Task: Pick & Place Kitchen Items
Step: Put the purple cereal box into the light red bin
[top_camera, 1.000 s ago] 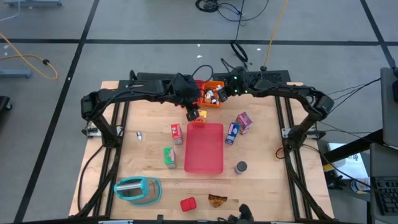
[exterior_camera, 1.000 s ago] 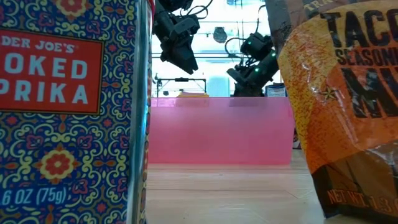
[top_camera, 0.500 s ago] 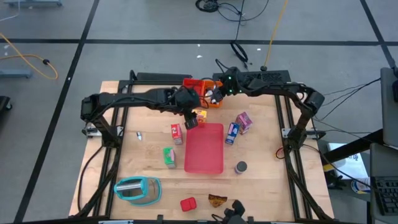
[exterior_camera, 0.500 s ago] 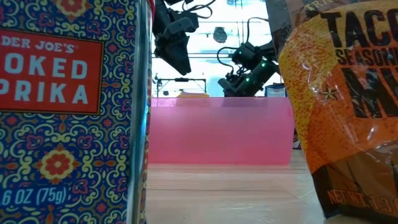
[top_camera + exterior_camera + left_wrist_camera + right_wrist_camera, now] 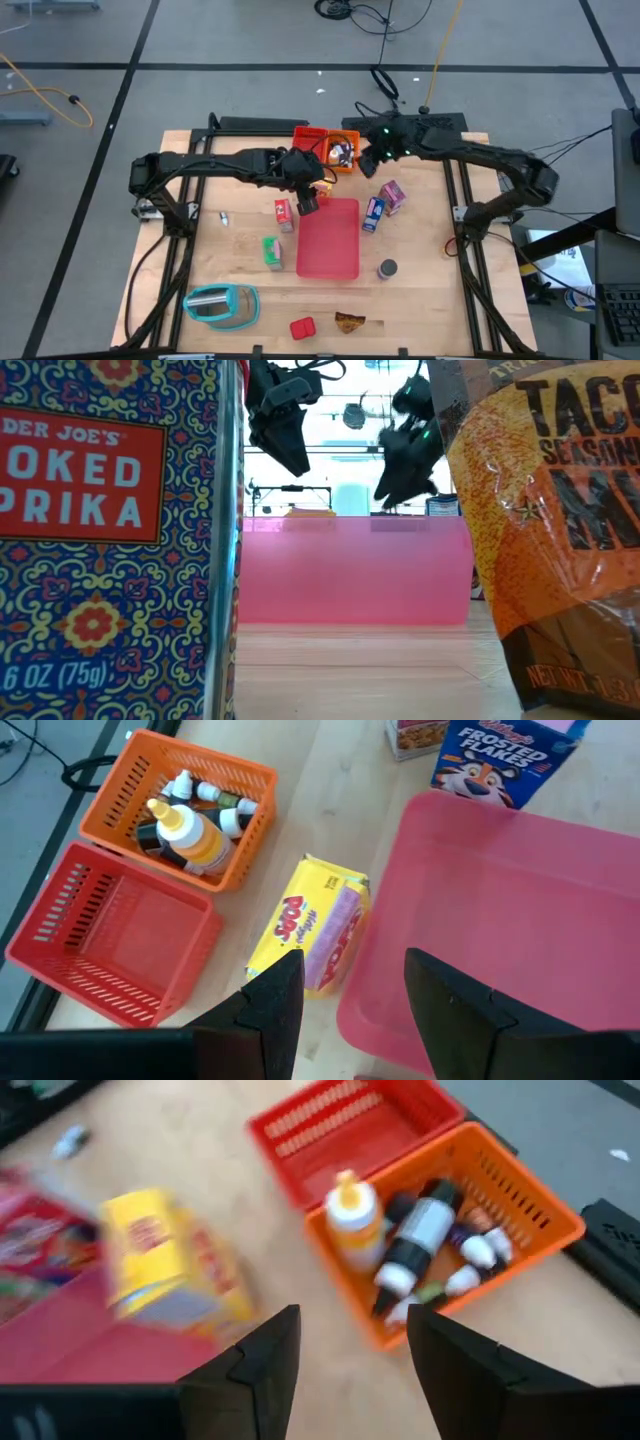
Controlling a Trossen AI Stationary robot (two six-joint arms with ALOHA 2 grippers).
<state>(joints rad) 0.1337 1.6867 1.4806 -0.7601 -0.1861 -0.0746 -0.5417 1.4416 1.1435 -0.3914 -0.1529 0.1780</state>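
The kitchen items lie scattered on the wooden table: a yellow box flat beside the pink tray, a red box, a green box, a blue box, a pink box and a grey can. My left gripper hovers open above the tray's far left corner, just near of the yellow box, with nothing between its fingers. My right gripper hangs open and empty in the air to the right of the orange bin, which holds several small bottles.
An empty red bin stands against the orange bin at the table's far edge. A teal object, a red packet and a brown packet lie near the front edge. A paprika tin and a taco packet crowd the low view.
My right gripper has risen from over the orange bin. My left gripper has drifted a little toward the near edge, past the yellow box, which has stayed flat on the table.
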